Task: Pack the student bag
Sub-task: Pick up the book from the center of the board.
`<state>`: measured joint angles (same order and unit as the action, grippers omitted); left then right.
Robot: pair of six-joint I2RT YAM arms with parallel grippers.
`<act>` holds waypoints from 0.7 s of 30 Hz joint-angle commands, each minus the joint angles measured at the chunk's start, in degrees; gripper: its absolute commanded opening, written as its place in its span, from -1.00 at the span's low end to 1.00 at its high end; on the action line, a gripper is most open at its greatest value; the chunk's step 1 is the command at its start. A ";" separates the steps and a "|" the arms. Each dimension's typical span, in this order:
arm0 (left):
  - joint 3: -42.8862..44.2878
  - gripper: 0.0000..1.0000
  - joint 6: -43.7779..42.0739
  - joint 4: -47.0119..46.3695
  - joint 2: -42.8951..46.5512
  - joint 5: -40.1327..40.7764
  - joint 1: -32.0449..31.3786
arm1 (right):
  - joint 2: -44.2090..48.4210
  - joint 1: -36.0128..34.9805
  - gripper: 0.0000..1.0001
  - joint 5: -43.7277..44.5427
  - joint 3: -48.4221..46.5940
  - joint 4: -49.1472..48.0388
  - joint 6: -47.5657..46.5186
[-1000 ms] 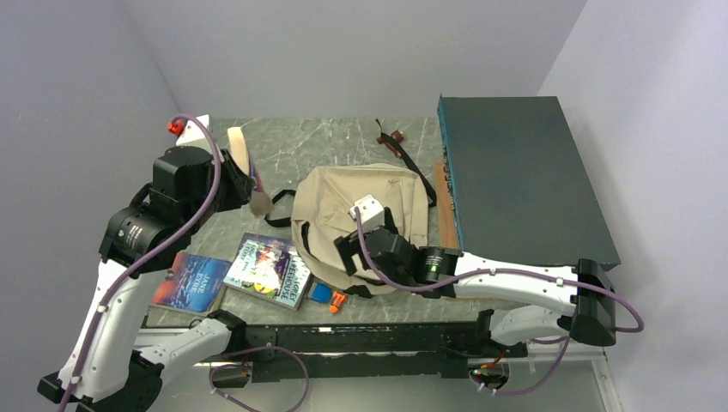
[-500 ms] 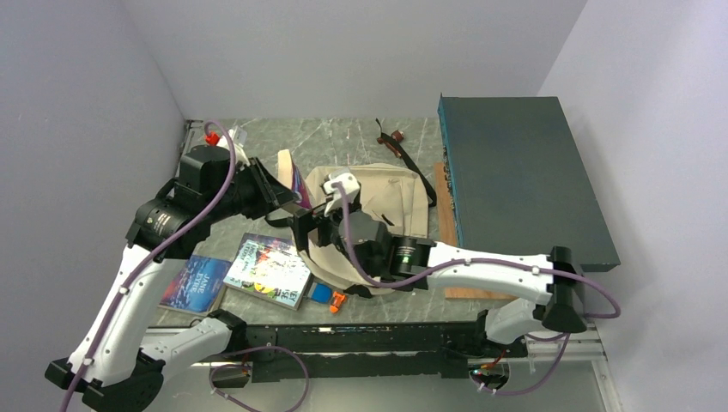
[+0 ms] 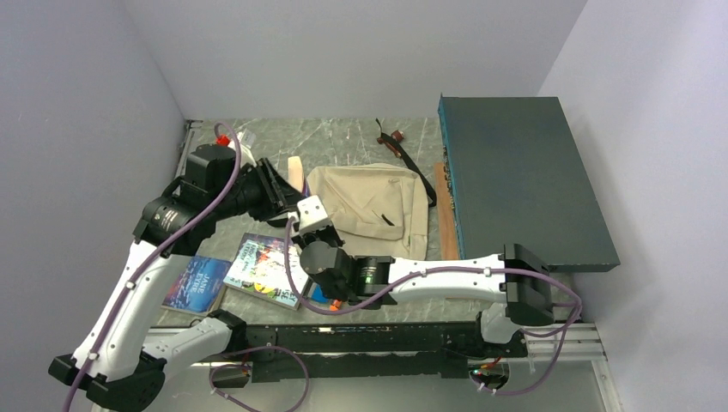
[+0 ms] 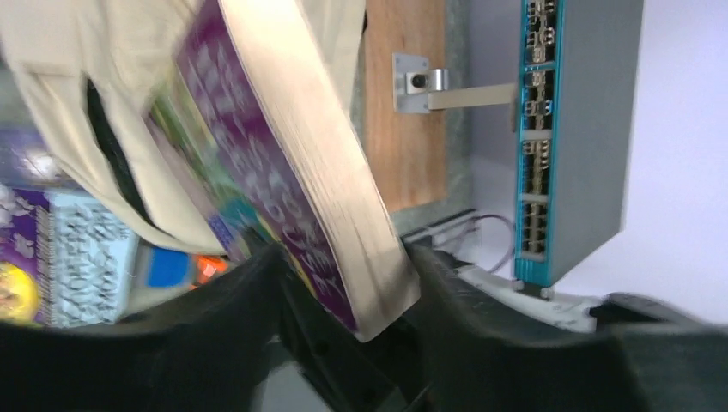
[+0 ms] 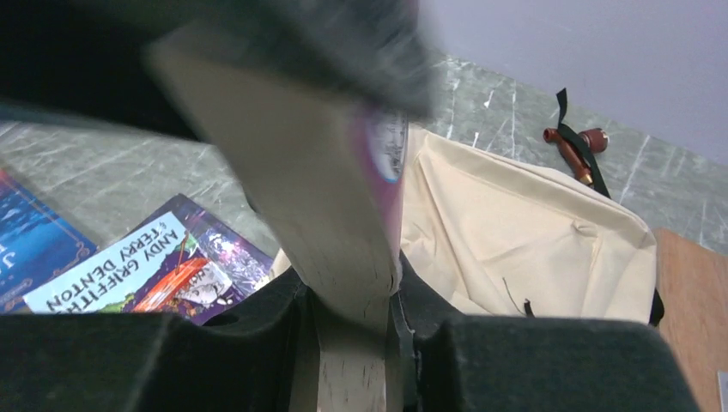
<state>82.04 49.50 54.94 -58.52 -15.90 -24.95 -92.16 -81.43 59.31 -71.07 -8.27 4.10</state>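
Purple book (image 3: 294,170), on edge beside beige bag (image 3: 369,202): clenched in right hand (image 5: 350,319); also between fingers of left hand (image 4: 343,268), whose grip cannot be told.

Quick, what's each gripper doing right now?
Left gripper: around the thick purple paperback book; grip cannot be told.
Right gripper: closed on that book.

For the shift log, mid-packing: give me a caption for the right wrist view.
Right tool grips a purple-covered book, the beige backpack lying on the table behind it.
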 commanded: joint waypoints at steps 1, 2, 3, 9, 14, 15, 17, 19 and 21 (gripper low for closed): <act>13.82 0.81 -12.62 4.86 -0.71 2.71 4.00 | 10.49 0.50 -1.00 -5.96 2.00 -1.77 4.21; 13.65 0.97 -14.44 4.94 0.80 3.81 4.54 | 12.92 1.91 -1.00 -10.38 2.03 1.11 8.44; 11.90 0.99 -15.89 3.08 3.08 3.67 4.85 | 15.24 3.97 -1.00 -15.14 1.86 4.15 13.14; -10.40 0.99 -8.16 -21.38 21.50 -7.56 5.00 | 29.18 12.60 -1.00 -30.90 5.89 3.53 27.81; -22.74 0.99 4.96 -40.00 26.52 -17.75 5.00 | 38.88 14.93 -1.00 -34.83 11.14 -6.58 33.88; -24.77 0.99 7.56 -45.62 26.38 -20.17 5.00 | 40.21 15.04 -1.00 -35.86 12.07 -10.43 34.76; -28.11 0.99 13.41 -56.47 25.24 -24.51 5.00 | 41.21 15.28 -1.00 -37.93 12.21 -13.35 37.27; -31.00 0.99 19.86 -69.46 23.68 -28.50 4.87 | 40.84 15.36 -1.00 -40.16 11.51 -15.34 38.61; -33.07 0.99 24.90 -78.99 22.58 -29.42 4.61 | 40.22 15.41 -1.00 -41.90 11.08 -17.34 40.11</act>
<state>51.16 60.60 4.36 -34.35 -37.26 -20.12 -51.31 -66.28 24.51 -58.63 -12.73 38.11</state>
